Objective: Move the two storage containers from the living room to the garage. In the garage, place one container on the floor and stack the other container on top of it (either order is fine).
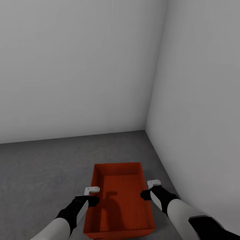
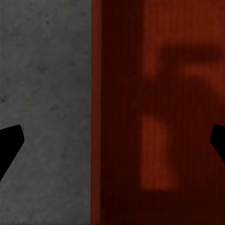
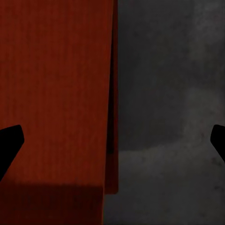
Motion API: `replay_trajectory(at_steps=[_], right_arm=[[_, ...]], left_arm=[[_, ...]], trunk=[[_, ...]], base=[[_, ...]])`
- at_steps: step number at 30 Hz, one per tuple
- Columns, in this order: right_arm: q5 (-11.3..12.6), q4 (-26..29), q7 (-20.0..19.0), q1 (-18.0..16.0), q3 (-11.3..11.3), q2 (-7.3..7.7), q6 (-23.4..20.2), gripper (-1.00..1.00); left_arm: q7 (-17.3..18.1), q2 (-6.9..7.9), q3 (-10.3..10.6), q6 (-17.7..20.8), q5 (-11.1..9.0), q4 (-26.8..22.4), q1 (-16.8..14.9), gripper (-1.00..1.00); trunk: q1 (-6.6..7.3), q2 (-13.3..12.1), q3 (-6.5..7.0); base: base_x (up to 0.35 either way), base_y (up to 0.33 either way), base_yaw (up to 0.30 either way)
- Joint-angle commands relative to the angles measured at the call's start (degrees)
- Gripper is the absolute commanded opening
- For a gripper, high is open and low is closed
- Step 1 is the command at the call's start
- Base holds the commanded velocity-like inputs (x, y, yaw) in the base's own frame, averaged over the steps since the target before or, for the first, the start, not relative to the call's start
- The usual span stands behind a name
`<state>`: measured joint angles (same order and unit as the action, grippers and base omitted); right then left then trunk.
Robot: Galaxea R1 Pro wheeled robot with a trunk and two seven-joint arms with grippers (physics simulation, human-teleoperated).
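One red-orange storage container (image 1: 121, 196) sits open-topped and empty on top of another on the dark grey garage floor (image 1: 43, 166), close to a corner of the white walls. My left gripper (image 1: 90, 195) is at its left long wall and my right gripper (image 1: 150, 188) is at its right long wall. In the left wrist view the left gripper (image 2: 112, 140) is open, its dark fingertips spread wide on either side of the container's wall (image 2: 96, 112). The right gripper (image 3: 112, 140) is open the same way across the other wall (image 3: 110, 93). Neither grips anything.
A white wall (image 1: 76, 66) stands ahead and another white wall (image 1: 200, 83) is close on the right, meeting in a corner beyond the containers. Bare concrete (image 1: 40, 180) stretches to the left.
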<state>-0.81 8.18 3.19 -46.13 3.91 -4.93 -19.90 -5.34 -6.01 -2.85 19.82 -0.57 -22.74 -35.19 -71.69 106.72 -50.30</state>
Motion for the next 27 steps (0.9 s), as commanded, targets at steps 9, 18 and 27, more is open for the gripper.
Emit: replay_trajectory(at_steps=[9,18,27], right_arm=[[-0.07,0.11,0.15,0.00,0.44,-0.05,-0.40,1.00],[-0.07,0.10,0.15,-0.01,0.45,-0.02,-0.40,1.00],[-0.07,0.09,0.15,-0.01,0.48,-0.03,-0.40,1.00]], left_arm=[[-0.11,-0.05,-0.30,0.35,-0.05,-0.11,-0.04,1.00],[-0.11,-0.05,-0.31,0.37,-0.09,-0.11,0.01,1.00],[-0.11,-0.05,-0.32,0.38,-0.06,-0.11,-0.04,1.00]], trunk=[[0.01,0.02,-0.05],[0.01,0.02,-0.05],[0.01,0.02,-0.05]], base=[[0.000,0.000,0.000],[0.000,0.000,0.000],[0.000,0.000,0.000]])
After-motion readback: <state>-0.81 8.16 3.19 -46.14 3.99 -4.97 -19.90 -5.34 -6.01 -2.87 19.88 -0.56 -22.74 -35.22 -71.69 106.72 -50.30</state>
